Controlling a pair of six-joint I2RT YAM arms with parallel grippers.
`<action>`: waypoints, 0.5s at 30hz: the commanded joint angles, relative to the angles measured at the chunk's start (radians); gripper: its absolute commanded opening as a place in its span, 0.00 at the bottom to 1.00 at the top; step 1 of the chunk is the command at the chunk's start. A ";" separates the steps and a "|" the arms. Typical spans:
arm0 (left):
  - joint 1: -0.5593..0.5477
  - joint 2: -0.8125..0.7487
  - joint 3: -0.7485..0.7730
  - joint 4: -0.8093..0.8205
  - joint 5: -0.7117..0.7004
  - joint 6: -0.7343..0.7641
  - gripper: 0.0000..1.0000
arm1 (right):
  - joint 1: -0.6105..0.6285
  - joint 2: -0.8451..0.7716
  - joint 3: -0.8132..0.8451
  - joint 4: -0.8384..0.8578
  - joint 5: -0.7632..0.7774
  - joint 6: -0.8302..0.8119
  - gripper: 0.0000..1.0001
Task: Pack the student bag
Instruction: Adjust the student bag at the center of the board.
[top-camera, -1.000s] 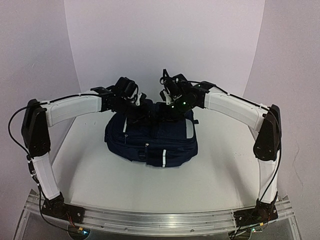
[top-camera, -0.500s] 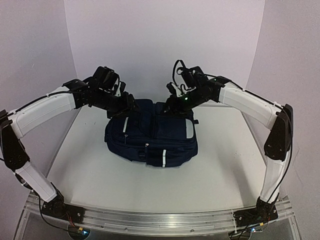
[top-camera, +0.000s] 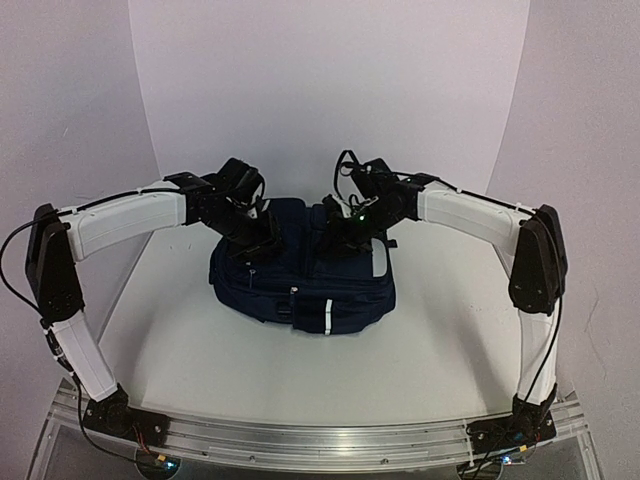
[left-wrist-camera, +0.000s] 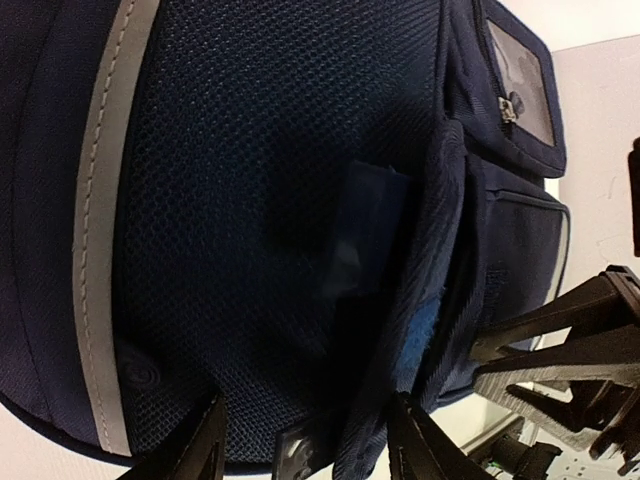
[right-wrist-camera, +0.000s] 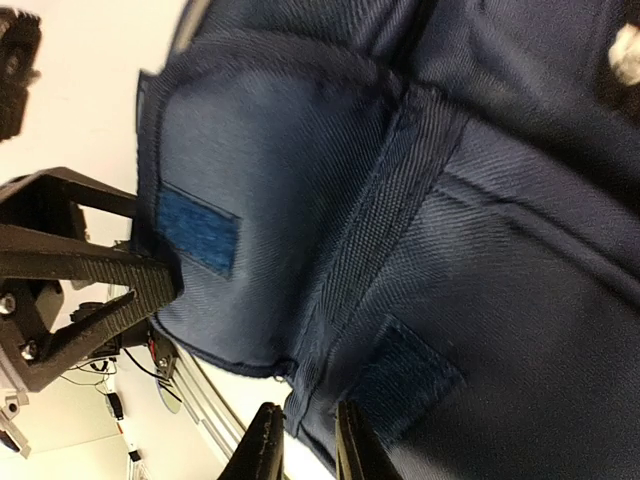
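Now both arms sit lower and closer in than half a second ago, when they were raised and swung outward. The bag (top-camera: 300, 285) has not shifted; it lies mid-table (top-camera: 190, 350), toward the back wall.

The left gripper (top-camera: 262, 238) is down at the bag's left top corner. Its fingers (left-wrist-camera: 205, 445) stand well apart over the mesh side panel (left-wrist-camera: 230, 200), with a fold of navy fabric between them. Nothing is clamped, and I cannot tell whether the tips press on the cloth.

The right gripper (top-camera: 336, 228) is at the bag's top middle, near the left one. Its fingers (right-wrist-camera: 264, 445) are almost together, pinching the hem (right-wrist-camera: 360, 250) of a navy flap on the bag.
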 joint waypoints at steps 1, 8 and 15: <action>0.001 0.011 0.062 0.042 0.004 -0.006 0.52 | 0.010 0.044 -0.002 0.034 0.043 0.032 0.17; -0.001 0.000 0.058 0.109 0.055 0.024 0.36 | 0.010 0.060 0.033 0.042 0.012 0.053 0.21; 0.000 0.002 0.064 0.120 0.072 0.052 0.18 | -0.027 -0.056 0.060 0.035 0.021 0.038 0.42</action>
